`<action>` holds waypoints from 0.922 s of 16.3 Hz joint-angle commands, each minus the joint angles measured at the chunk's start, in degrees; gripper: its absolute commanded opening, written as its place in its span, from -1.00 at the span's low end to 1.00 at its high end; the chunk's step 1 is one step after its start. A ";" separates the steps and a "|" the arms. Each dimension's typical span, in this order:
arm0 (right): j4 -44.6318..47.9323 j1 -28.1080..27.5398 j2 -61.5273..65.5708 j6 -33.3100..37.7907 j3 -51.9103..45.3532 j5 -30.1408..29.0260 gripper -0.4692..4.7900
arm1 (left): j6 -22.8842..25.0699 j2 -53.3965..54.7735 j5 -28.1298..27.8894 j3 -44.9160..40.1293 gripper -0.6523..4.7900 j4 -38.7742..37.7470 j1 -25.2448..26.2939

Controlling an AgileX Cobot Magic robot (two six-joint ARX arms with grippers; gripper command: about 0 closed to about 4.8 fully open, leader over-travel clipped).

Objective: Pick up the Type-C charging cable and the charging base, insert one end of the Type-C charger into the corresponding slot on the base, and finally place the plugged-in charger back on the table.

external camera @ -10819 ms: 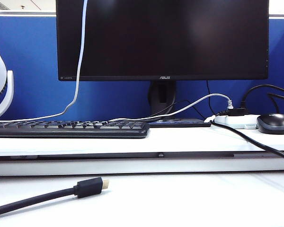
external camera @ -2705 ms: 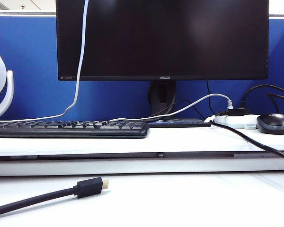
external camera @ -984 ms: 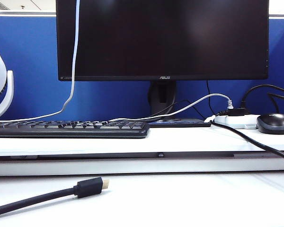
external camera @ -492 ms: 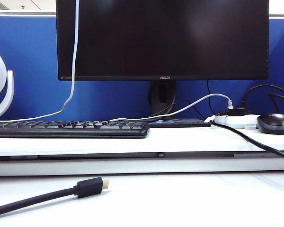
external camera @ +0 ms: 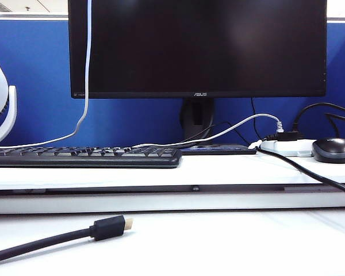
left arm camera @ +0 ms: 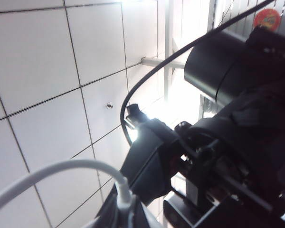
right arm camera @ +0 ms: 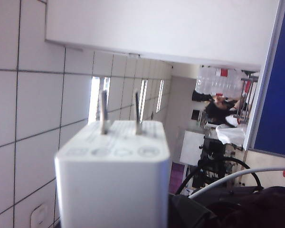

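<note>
Charging base [right arm camera: 115, 183] sits in right claw — cable [left arm camera: 61, 171] in left claw.

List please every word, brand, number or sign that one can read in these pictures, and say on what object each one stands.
"ASUS": on the lower bezel of the monitor, at its middle.
Small white print at the bezel's lower left corner: too small to read.
Round marks on the pronged face of the charging base: blurred, unreadable.
Keys of the keyboard: legends unreadable.
Red sticker beyond the right arm: unreadable.
</note>
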 commanded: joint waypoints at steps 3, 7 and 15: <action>-0.94 1.44 -1.42 -5.07 0.79 -10.86 -0.84 | -1.51 1.09 -6.95 -0.46 -0.78 -5.40 1.33; -4.28 1.44 -1.40 -9.84 0.79 -10.97 -0.84 | 0.52 0.79 -7.08 -0.46 -0.78 -5.86 1.33; -1.99 1.42 -1.62 -7.85 0.79 -10.62 -0.84 | 9.20 0.46 -10.58 -0.50 -0.78 -9.20 1.22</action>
